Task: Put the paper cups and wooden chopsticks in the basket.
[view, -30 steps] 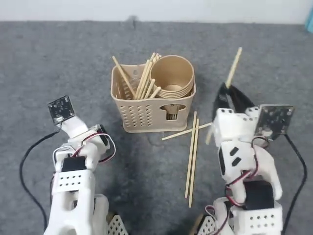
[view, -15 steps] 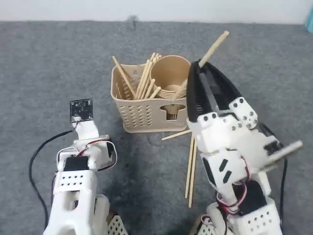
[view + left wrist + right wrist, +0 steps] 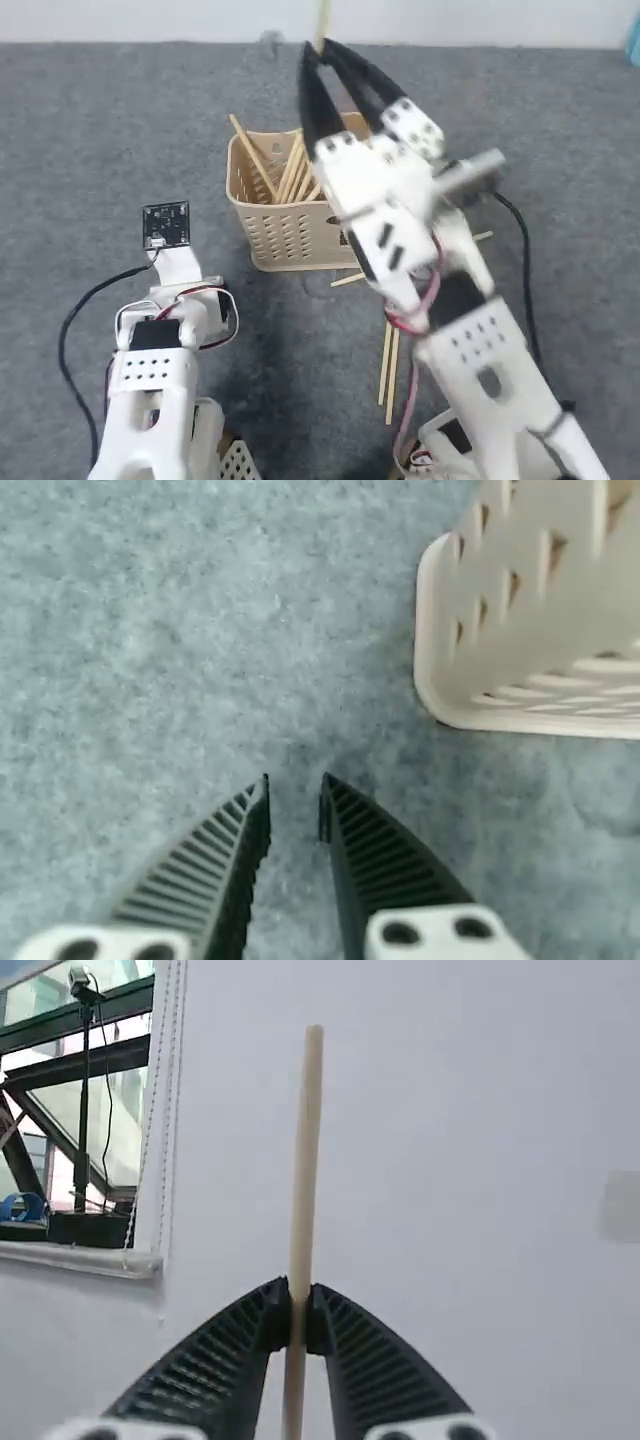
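My right gripper [image 3: 316,47] is raised high over the beige slotted basket [image 3: 270,235], shut on one wooden chopstick [image 3: 322,18] that points straight up from its tips. In the right wrist view the chopstick [image 3: 305,1140] stands pinched between the black fingers of the right gripper [image 3: 298,1295] against a white wall. Several chopsticks [image 3: 288,168] lean inside the basket's left half; the right arm hides its right half. My left gripper [image 3: 294,780] hovers low over the carpet beside the basket [image 3: 520,630], its fingers a narrow gap apart with nothing between them.
Loose chopsticks [image 3: 388,362] lie on the grey carpet right of the basket, one slanted near its front corner [image 3: 348,279]. The left arm's camera board [image 3: 165,224] sits left of the basket. Open carpet lies to the left and behind.
The right arm swung up and left from beside the loose chopsticks to above the basket, carrying the chopstick, which now points upward. The left arm shifted slightly, then held still.
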`<state>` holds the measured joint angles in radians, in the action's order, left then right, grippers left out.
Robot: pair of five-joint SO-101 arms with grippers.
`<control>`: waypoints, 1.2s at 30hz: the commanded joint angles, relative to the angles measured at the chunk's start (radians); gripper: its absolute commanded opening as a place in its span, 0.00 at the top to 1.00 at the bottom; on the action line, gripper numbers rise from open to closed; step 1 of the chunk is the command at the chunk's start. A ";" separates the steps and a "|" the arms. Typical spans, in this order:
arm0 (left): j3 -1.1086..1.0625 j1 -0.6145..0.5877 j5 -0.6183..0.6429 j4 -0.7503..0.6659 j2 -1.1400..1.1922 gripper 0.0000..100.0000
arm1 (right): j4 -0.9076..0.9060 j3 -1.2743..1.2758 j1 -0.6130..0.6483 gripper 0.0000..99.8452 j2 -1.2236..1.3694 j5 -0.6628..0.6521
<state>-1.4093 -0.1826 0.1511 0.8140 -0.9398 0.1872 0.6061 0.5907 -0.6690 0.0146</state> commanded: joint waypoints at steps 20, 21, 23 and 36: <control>0.051 0.006 -0.012 0.002 -0.002 0.92 | -0.139 -0.123 0.036 0.85 0.199 0.034; 0.051 0.006 -0.012 0.002 -0.002 0.92 | -0.170 -0.135 0.036 0.85 0.182 0.034; 0.051 0.006 -0.012 0.002 -0.002 0.92 | -0.269 -0.158 0.039 0.84 0.127 0.034; 0.051 0.006 -0.012 0.002 -0.002 0.92 | -1.253 -0.324 -0.151 0.84 -0.242 0.282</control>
<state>-1.4093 -0.1826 0.1511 0.8140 -0.9398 -0.8439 0.3590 0.5217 -0.8592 0.2493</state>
